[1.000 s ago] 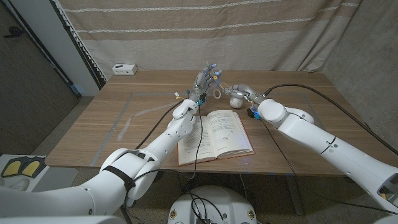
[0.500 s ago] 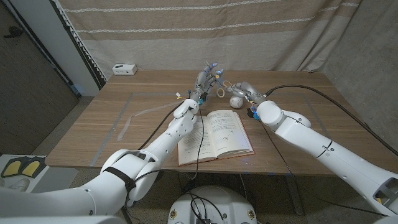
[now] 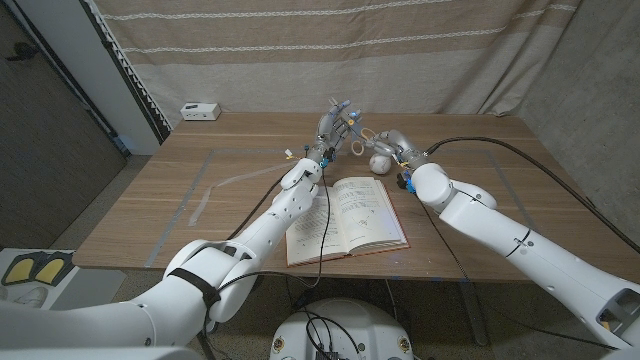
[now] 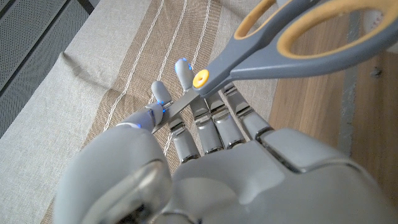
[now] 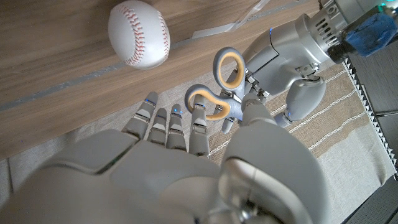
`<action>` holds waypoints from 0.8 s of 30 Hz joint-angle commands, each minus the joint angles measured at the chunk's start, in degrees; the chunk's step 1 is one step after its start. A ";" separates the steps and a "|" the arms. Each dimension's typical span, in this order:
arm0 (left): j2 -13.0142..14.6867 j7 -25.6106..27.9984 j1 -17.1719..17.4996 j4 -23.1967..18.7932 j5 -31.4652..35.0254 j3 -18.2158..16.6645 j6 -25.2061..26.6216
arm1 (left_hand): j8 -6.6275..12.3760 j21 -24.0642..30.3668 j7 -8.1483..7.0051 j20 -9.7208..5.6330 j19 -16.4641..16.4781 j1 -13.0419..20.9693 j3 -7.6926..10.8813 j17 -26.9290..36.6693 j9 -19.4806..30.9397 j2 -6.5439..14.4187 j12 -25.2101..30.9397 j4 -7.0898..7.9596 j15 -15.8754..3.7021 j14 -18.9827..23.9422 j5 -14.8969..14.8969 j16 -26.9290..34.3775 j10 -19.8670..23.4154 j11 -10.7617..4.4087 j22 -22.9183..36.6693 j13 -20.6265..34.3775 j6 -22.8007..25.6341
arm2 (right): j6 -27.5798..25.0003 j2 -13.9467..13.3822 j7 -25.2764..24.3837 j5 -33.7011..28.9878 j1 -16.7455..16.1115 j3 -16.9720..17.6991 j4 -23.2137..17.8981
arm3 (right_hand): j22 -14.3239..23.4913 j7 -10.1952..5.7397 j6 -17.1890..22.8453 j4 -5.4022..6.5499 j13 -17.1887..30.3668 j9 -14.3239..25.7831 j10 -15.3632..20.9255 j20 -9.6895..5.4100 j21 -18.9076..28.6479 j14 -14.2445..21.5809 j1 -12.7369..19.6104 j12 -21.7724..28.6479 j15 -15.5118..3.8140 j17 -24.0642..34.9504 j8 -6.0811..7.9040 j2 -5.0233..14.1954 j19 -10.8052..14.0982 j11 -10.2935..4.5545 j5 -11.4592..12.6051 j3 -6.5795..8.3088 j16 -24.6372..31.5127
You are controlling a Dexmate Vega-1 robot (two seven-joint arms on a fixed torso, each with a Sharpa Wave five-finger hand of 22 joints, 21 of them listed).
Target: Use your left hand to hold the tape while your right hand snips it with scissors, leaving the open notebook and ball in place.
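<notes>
Both hands were raised near the middle of the table's far edge, close together. The left hand (image 3: pixel 331 128) had its fingers (image 4: pixel 214 118) up and fairly straight, thumb and a fingertip brought together. Whether tape sat in that pinch I could not tell; no strip was clear in the left wrist view, too thin or hidden. The scissors (image 4: pixel 273 46) crossed right over those fingers, blades held in that pinch.

The right hand (image 3: pixel 392 146) was on the scissors (image 5: pixel 219 93), fingers at the yellow-lined handle loops in the right wrist view. The hand was still open around the handles, though how far the fingers went through the loops was unclear. The blades looked nearly closed; I could not say whether a cut had been made.

The ball (image 3: pixel 380 160) sat on the table (image 3: pixel 200 190) just beside the right hand, toward the far edge, and looked undisturbed (image 5: pixel 138 34). The open notebook (image 3: pixel 345 215) lay flat near the front edge at the middle, between the two arms, neither hand touching it.

Judgement: early stage. Scissors held by the left hand, handles toward the right hand, both bystander items in place. Left to do: the right hand closing on the handles to take the scissors, the snip itself if not already made, then pulling the hands apart.
</notes>
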 commanded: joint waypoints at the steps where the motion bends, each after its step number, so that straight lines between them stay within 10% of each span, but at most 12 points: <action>1: -0.44 -0.65 0.00 -0.13 -1.11 -0.39 0.84 | 0.34 -0.21 0.23 -7.11 -0.37 0.41 0.06 0.00 -0.07 0.89 -0.04 -0.22 -7.57 -0.43 0.14 0.07 9.09 -8.45 0.11 -0.04 0.17 | -0.57 0.36 0.68 -3.03 0.38 -1.56 -0.38 | 0.13 3.15 0.02 0.17 0.34 0.09 -0.83 0.19 -0.10 -0.46 0.14 -0.30 0.46 0.21 -0.11 0.26 -0.31 0.34 0.52 -0.24 -0.21; 24: -0.31 -4.40 -0.56 0.68 -1.94 -0.32 1.35 | 2.33 -1.71 0.24 -7.19 -2.91 0.62 -0.13 -0.16 1.28 1.17 -1.17 -0.22 -7.59 -3.06 0.79 0.03 9.56 -8.48 0.14 -2.52 -0.14 | -3.85 3.41 -2.65 -5.84 0.17 -1.34 1.20 | 0.16 2.91 1.54 -0.32 0.34 0.12 0.65 0.38 0.21 1.79 0.86 -0.01 0.43 0.22 0.01 0.72 1.29 1.12 0.62 -0.17 0.41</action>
